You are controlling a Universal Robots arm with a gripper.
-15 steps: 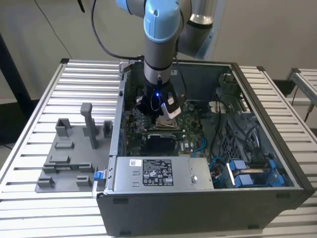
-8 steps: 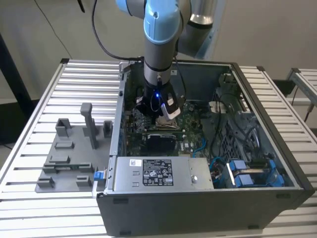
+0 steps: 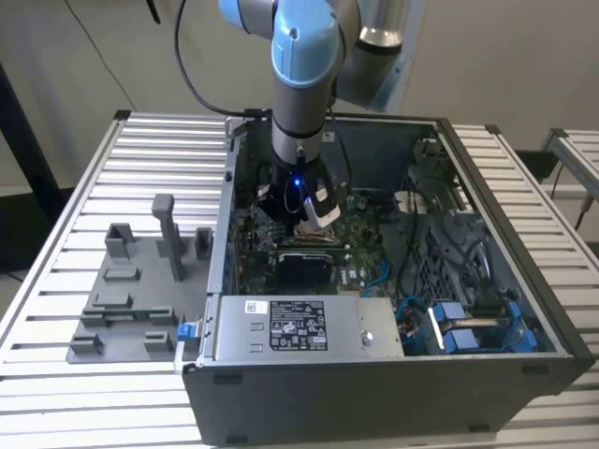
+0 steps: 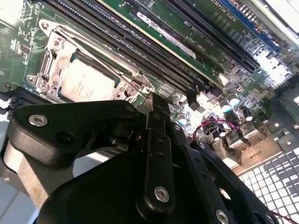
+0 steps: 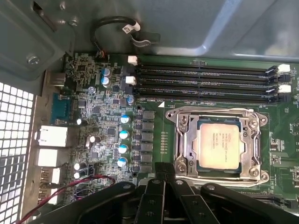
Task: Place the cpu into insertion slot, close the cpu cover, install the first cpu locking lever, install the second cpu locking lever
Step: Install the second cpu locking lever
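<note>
The cpu (image 5: 218, 145), a silvery-tan square chip, lies flat in the insertion slot (image 5: 179, 119) on the green board. The cpu cover (image 5: 247, 142), a thin silver frame, lies down around the chip, whose top shows through its window. Thin wire levers run along the socket's sides. In the second wrist view the cpu (image 4: 86, 81) and cover (image 4: 51, 70) lie just beyond my gripper (image 4: 150, 100). Its black fingers are pressed together with nothing between them, and the tip is close to one socket corner. In the exterior view my gripper (image 3: 309, 220) hangs low over the board inside the case.
Black memory slots (image 5: 205, 84) run alongside the socket. Blue-topped capacitors (image 5: 124, 135) and a red wire (image 5: 79, 184) stand near the fingers. A grey box with a white label (image 3: 299, 327), blue cables (image 3: 468, 327) and the case walls (image 3: 225, 234) crowd the board. A grey fixture (image 3: 140, 281) sits outside.
</note>
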